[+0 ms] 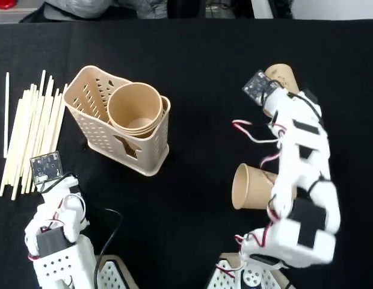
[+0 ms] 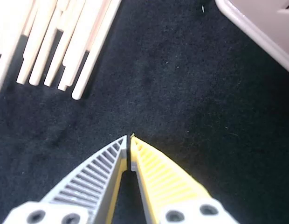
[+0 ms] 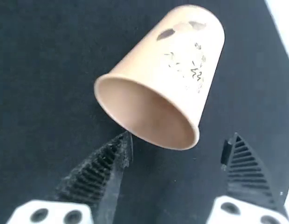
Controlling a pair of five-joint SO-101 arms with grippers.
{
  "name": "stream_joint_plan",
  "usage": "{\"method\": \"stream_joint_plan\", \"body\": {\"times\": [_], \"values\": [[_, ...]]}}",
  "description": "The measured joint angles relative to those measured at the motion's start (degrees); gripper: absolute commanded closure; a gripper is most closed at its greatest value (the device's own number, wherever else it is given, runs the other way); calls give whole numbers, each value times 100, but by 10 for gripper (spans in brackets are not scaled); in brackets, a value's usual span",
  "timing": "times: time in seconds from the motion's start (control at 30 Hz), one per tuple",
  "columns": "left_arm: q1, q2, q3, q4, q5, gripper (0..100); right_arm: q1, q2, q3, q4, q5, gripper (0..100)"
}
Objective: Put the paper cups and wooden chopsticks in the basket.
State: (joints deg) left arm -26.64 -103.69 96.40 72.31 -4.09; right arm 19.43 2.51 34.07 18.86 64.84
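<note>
A beige slotted basket (image 1: 99, 123) stands left of centre with stacked paper cups (image 1: 134, 107) inside. Wooden chopsticks (image 1: 30, 132) lie in a loose bundle at the far left; their near ends (image 2: 65, 42) lie just ahead of my left gripper (image 2: 130, 138), which is shut and empty above the black cloth. One paper cup (image 3: 163, 79) lies on its side at the back right (image 1: 283, 77), mouth toward my right gripper (image 3: 182, 137), which is open with its fingertips short of the rim and off to the right, not touching. Another cup (image 1: 251, 186) lies on its side beside the right arm.
The table is covered in black cloth (image 1: 198, 78). A corner of the basket (image 2: 261, 28) shows in the left wrist view. The right arm (image 1: 301, 156) stretches over the right half of the table, partly over the nearer cup.
</note>
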Motion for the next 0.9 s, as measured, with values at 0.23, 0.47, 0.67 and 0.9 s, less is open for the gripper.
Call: {"method": "stream_joint_plan", "body": {"times": [0.23,0.47,0.67,0.9], "values": [[0,0,0,0,0,970,132,879,-870,-9,-229,863],[0,0,0,0,0,970,211,905,-1002,-26,-527,988],[0,0,0,0,0,970,255,905,-1002,-9,-862,986],[0,0,0,0,0,970,264,132,-1002,949,-1538,986]]}}
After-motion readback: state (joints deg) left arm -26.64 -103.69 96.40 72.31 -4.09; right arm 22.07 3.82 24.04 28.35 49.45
